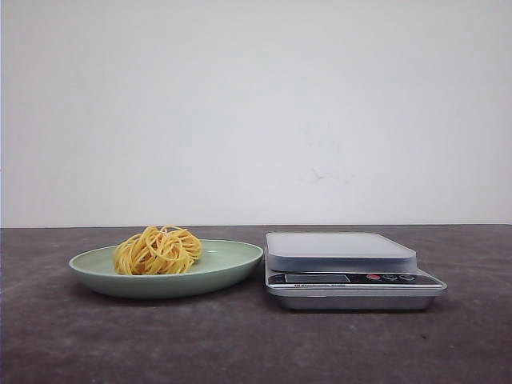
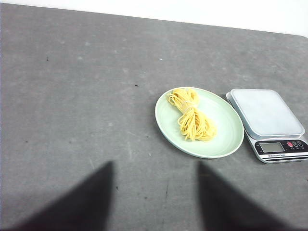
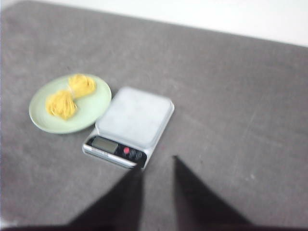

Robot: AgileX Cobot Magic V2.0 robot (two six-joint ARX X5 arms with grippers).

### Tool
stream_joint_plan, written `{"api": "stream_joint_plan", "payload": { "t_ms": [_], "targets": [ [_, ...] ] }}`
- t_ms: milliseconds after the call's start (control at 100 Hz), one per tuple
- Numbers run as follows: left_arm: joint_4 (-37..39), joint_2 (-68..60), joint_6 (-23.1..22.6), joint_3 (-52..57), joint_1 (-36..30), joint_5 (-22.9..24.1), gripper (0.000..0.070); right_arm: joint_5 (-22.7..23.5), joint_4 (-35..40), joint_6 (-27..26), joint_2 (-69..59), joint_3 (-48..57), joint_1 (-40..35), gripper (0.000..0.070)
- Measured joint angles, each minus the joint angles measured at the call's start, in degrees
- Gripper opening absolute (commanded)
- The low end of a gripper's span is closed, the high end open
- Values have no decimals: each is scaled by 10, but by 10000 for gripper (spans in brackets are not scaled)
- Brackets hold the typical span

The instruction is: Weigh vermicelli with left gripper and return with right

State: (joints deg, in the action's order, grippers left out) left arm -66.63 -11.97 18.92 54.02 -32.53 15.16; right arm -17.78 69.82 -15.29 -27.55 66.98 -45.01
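Observation:
The vermicelli (image 1: 158, 250), a yellow nest of thin strands, lies on a pale green plate (image 1: 228, 264) left of a silver kitchen scale (image 1: 344, 254). It also shows in the left wrist view (image 2: 192, 118) and the right wrist view (image 3: 72, 94). My left gripper (image 2: 155, 164) is open and empty, high above the grey table, well short of the plate (image 2: 226, 139). My right gripper (image 3: 158, 161) is open with a narrower gap and empty, raised high above the table, well short of the scale. Neither gripper shows in the front view.
The scale's platform (image 2: 264, 111) is bare; its display and buttons (image 2: 281, 146) face the front. The grey tabletop (image 1: 256, 344) ends at a white wall behind.

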Motion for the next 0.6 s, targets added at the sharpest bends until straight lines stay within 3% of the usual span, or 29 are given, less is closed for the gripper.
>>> {"api": "stream_joint_plan", "payload": {
  "t_ms": [350, 600],
  "targets": [
    [14, 0, 0, 0, 0, 0, 11, 17, -89, -6, 1, -34, 0, 7],
    [13, 0, 0, 0, 0, 0, 12, 16, -92, -11, 1, -34, 0, 7]
  ]
}}
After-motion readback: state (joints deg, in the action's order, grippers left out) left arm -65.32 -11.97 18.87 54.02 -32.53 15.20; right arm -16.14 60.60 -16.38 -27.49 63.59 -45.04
